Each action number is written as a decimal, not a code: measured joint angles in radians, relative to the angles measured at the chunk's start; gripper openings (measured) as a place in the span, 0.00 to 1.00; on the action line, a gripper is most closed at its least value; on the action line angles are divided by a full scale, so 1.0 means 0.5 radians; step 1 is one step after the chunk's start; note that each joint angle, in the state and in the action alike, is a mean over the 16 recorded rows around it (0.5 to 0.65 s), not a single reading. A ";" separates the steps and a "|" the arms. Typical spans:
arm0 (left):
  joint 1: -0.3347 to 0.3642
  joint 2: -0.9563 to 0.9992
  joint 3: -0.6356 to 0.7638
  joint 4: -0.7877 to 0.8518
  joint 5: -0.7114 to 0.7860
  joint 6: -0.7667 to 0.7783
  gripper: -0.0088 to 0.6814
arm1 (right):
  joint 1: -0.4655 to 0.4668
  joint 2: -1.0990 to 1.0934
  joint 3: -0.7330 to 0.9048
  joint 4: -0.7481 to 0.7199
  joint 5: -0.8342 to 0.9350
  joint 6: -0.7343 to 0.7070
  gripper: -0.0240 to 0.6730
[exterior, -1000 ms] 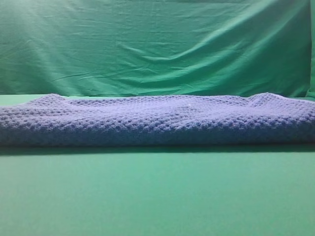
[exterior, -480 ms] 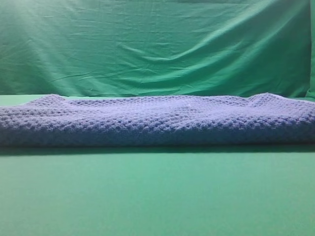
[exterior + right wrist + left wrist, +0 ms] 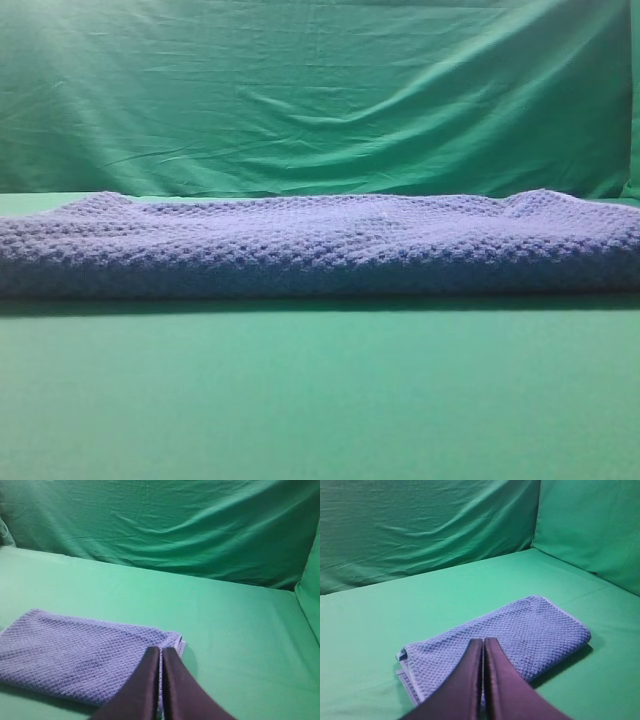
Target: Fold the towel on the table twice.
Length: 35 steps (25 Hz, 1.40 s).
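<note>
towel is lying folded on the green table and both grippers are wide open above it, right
Not quite. The towel does lie folded on the green table, but the grippers are shut, not open: the left wrist view shows the left gripper with its jaws pressed together, and the right wrist view shows the same for the right gripper.

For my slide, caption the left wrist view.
Shut left gripper poised over the folded blue-grey waffle towel on the green table.

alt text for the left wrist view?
A folded blue-grey towel lies flat on the green table, layered edges at its left end. The shut left gripper sits in the foreground over its near edge; a wrinkled green backdrop behind.
</note>
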 joint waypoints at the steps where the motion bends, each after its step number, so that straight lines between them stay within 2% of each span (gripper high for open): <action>1: 0.000 -0.049 0.034 0.005 0.001 -0.014 0.01 | 0.000 -0.047 0.026 0.009 -0.002 -0.003 0.03; 9: 0.000 -0.326 0.234 0.095 0.002 -0.209 0.01 | 0.000 -0.341 0.147 0.102 -0.003 -0.009 0.03; 18: 0.000 -0.401 0.426 0.325 -0.087 -0.410 0.01 | 0.000 -0.445 0.242 0.136 -0.046 -0.034 0.03; 29: 0.000 -0.401 0.856 0.548 -0.444 -0.432 0.01 | 0.000 -0.446 0.755 0.058 -0.511 -0.061 0.03; 35: 0.000 -0.401 1.002 0.582 -0.533 -0.430 0.01 | 0.000 -0.446 1.032 0.055 -0.719 -0.063 0.03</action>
